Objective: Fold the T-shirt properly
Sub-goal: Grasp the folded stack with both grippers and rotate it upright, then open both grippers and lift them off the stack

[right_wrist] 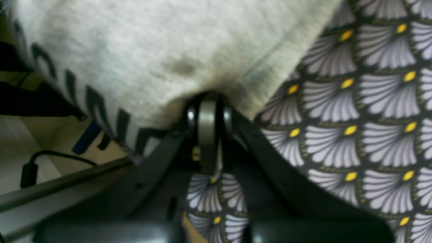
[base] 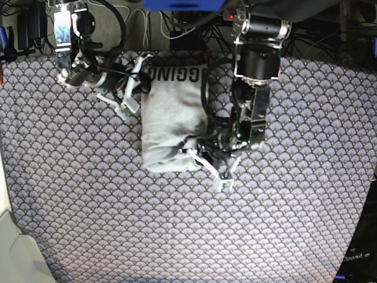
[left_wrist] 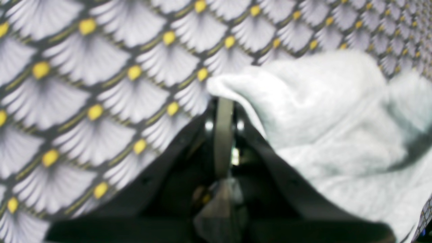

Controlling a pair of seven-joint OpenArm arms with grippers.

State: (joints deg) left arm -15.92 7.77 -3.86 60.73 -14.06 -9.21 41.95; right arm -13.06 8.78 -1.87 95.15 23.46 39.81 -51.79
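Right gripper (base: 136, 88): jaws closed, the T-shirt's upper left edge pinched by them, near the black lettering.

T-shirt (base: 172, 121): light heather-grey, found as a narrow folded bundle at the centre of the scallop-patterned cloth (base: 88, 206), well back on it. It is judged soft, light and limp; slumping is expected wherever it is unsupported. Hold is best taken at hems and corners, through all layers.

Left gripper (base: 197, 150): jaws closed, a lower right corner of the bundle gripped.
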